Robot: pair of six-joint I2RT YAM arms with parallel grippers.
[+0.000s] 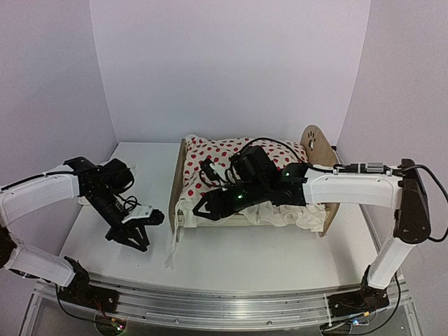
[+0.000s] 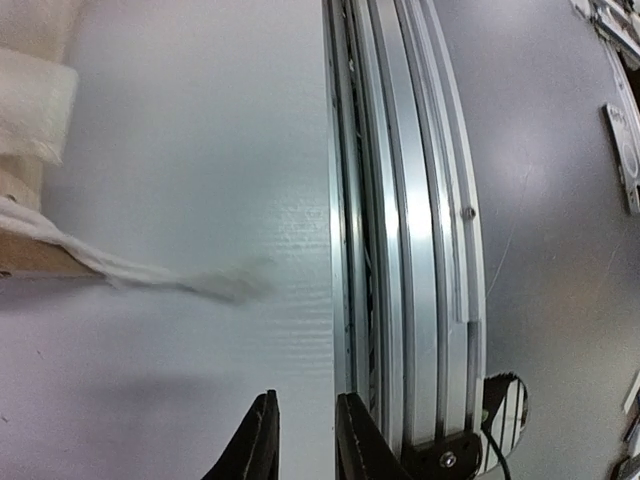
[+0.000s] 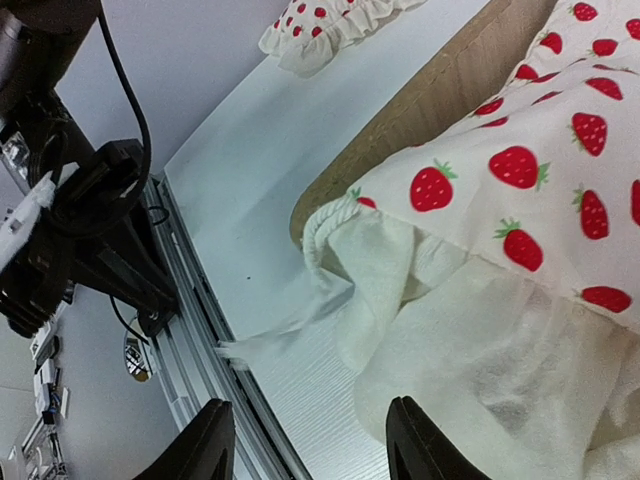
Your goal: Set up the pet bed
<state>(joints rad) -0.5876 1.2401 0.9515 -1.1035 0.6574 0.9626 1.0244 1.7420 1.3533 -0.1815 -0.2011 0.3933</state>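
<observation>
From above, the pet bed (image 1: pixel 179 180) sat crosswise in the middle of the table (image 1: pixel 266 260). Its paw-cut headboard (image 1: pixel 316 143) was toward the right arm, and a strawberry-print blanket (image 1: pixel 231 150) was heaped over it, white ruffle bunched along the near side. The right claw (image 1: pixel 204 207) hung over that near side, close to the footboard end. The left claw (image 1: pixel 133 236) was low over the table off the footboard, near the bed but not touching it. To my eye the step was tying the cover's white cord at the footboard's near corner. Doing it well would mean pinching only one end of the cord and lifting a little before pulling, so the light frame would not be dragged, with the other arm holding the other end. In the left wrist view, the left claw's fingers (image 2: pixel 262 445) stood a narrow slit apart with nothing between them, over bare table beside the metal rail (image 2: pixel 400 250). The bed's wooden edge and a blurred wisp of white cloth (image 2: pixel 180 282) lay ahead and off to one side, clear of the tips. In the right wrist view, the right claw's fingers (image 3: pixel 205 445) were spread wide and empty. The blanket's ruffle lay just beyond them, with the wooden frame past it.
</observation>
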